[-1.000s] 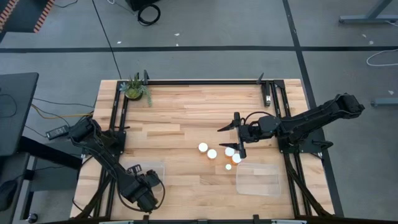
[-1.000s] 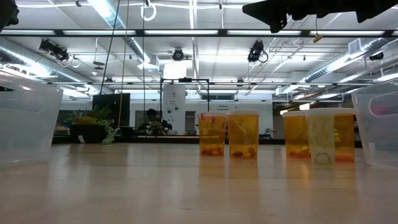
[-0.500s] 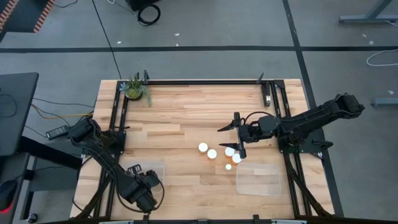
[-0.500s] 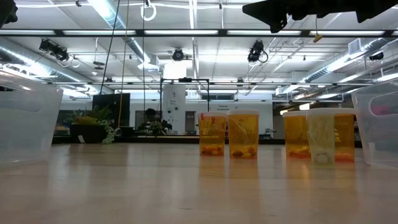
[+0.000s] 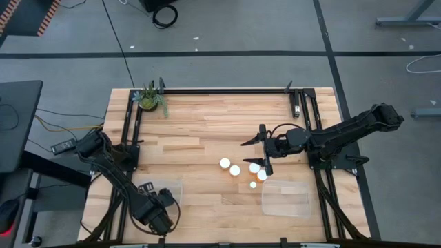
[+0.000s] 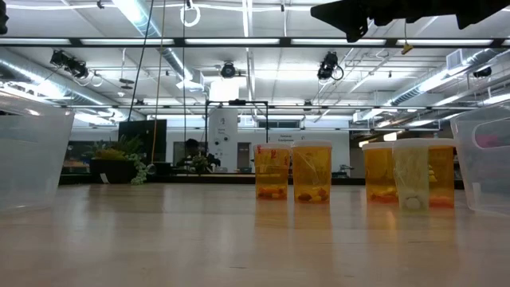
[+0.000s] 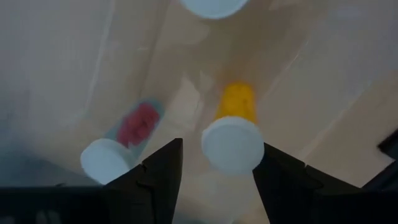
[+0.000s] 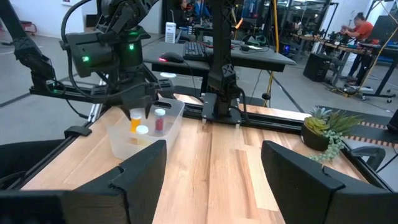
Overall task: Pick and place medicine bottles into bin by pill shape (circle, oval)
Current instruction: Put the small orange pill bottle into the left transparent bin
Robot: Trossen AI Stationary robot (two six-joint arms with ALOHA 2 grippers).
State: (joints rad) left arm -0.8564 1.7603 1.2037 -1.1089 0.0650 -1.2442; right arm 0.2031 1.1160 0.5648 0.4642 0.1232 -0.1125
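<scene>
A: Count? Five bottles (image 5: 235, 170) clustered mid-table (image 5: 207, 131), three more in the left bin (image 5: 170, 187).
B: Left claw (image 7: 214, 168) over that bin, part open, holding nothing. Right claw (image 5: 264, 148) just behind the cluster, open, empty.
A: Right bin (image 5: 285, 198) near the front edge; back half of the table bare except for a plant (image 5: 149, 98).

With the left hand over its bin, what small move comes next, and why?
Probably lift the left hand straight up out of the clear bin. Its fingers stand apart around an orange bottle lying among others on the bin floor, so it looks released; five bottles wait mid-table.
</scene>
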